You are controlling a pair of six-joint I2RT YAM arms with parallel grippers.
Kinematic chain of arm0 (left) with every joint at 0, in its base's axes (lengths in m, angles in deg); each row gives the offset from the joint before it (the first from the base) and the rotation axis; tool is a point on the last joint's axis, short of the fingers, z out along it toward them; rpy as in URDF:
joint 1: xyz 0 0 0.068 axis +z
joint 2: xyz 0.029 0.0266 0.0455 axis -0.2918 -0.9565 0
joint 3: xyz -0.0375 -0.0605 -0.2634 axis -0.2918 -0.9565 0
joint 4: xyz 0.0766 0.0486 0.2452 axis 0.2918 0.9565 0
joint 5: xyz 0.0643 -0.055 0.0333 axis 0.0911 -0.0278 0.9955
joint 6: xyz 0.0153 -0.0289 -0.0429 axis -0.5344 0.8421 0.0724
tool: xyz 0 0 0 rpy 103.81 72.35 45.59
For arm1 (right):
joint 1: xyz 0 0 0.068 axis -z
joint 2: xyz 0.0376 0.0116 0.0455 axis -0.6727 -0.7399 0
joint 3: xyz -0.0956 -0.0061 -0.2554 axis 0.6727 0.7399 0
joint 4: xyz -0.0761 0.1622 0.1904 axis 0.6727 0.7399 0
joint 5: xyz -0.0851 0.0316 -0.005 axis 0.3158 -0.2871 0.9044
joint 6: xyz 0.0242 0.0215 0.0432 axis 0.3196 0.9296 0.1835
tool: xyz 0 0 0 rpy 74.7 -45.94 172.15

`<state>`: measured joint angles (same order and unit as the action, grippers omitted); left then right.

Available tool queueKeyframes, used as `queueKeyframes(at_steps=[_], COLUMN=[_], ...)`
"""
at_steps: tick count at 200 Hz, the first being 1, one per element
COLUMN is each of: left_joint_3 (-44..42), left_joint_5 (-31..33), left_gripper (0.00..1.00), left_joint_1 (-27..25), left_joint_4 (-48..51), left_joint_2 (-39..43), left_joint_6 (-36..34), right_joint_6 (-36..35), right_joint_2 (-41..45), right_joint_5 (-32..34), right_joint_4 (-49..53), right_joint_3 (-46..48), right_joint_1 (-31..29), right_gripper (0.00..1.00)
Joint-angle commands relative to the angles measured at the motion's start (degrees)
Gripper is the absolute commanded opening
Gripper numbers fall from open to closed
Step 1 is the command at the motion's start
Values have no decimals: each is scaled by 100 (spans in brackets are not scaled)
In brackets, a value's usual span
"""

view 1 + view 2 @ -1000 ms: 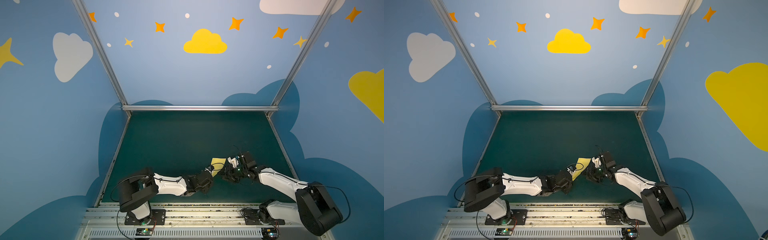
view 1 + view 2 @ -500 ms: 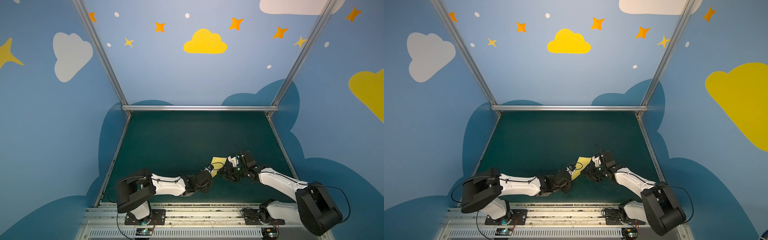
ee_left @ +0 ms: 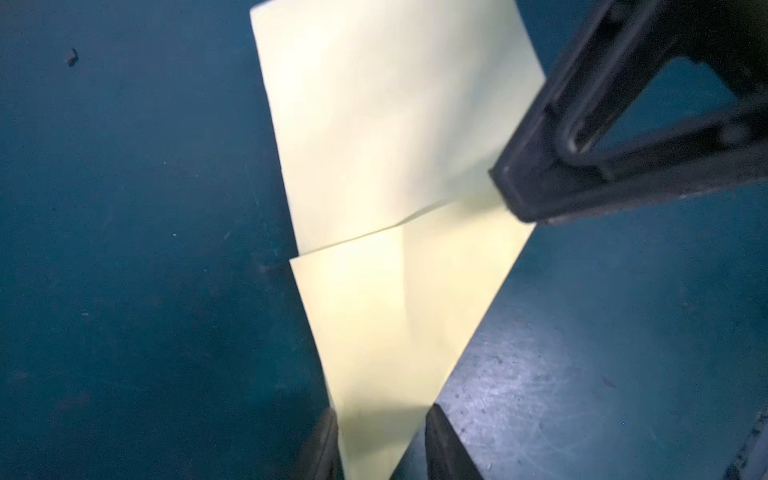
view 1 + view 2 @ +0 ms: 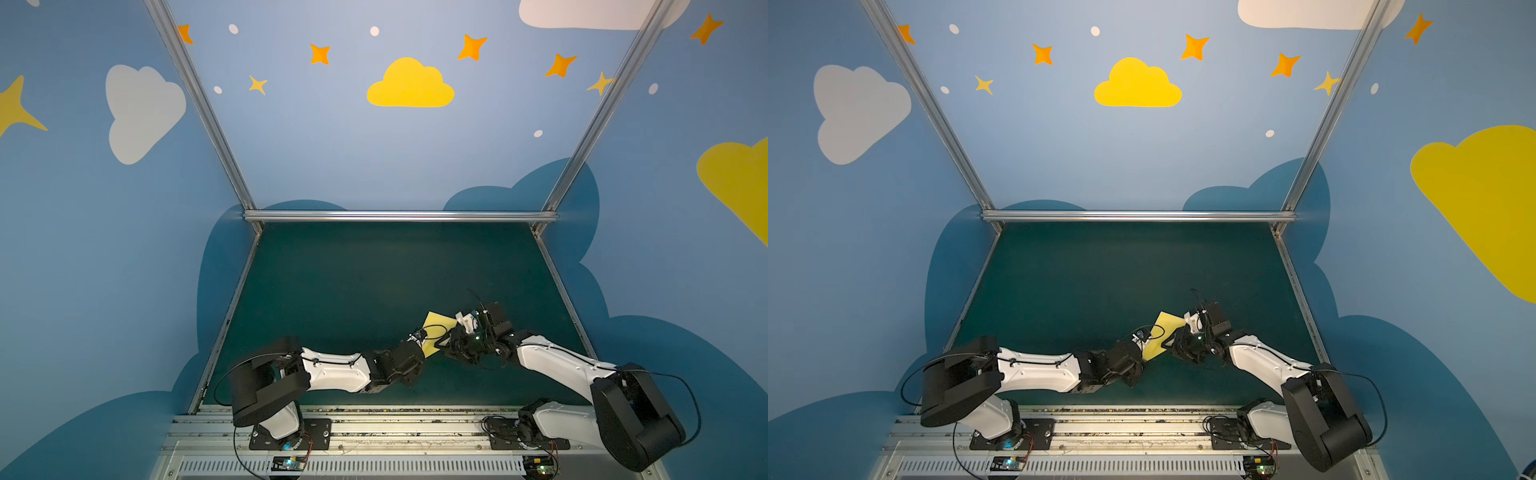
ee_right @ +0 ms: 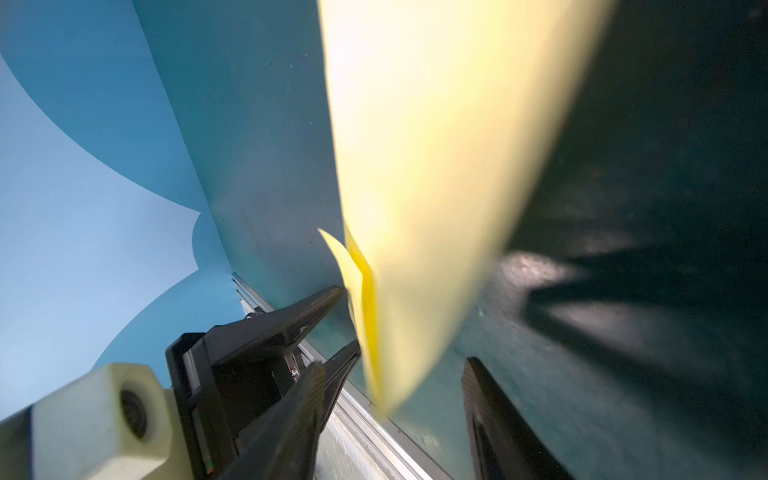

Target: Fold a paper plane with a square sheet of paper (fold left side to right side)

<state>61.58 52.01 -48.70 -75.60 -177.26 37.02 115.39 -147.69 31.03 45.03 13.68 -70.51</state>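
Both pairs of jaws stood parted, clamping nothing, around the folded square sheet of paper near the front middle of the table, left gripper at its narrow end, right gripper at a side edge, presumably so I could re-grip it.

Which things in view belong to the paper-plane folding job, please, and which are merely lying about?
Job in hand:
- yellow paper, partly folded
- left claw, open around the paper's narrow end
- right claw, open at its side

Not part of it (only fixed surroundings):
- green table mat
- metal frame rail
- painted clouds
- painted stars
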Motion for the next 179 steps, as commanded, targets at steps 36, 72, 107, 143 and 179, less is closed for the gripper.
queueKeyframes(at_steps=[36,72,107,143,179], left_joint_3=[105,86,303,507,613], left_joint_5=[393,471,153,88,247], left_gripper=[46,48,52,54,54], left_joint_1=[2,-34,-62,-86,-86], left_joint_4=[77,15,50,15,-68], left_joint_2=[130,383,207,-180,-466], left_joint_6=[-236,-387,-694,-981,-1111], right_joint_6=[20,55,95,73,9], right_joint_2=[-92,-219,-328,-354,-304], right_joint_5=[30,74,82,63,62], right_joint_4=[-98,-212,-299,-242,-113], right_joint_3=[-63,-58,-130,-230,-338], right_joint_1=[-17,-21,-17,-16,-21], right_gripper=[51,49,28,6,0])
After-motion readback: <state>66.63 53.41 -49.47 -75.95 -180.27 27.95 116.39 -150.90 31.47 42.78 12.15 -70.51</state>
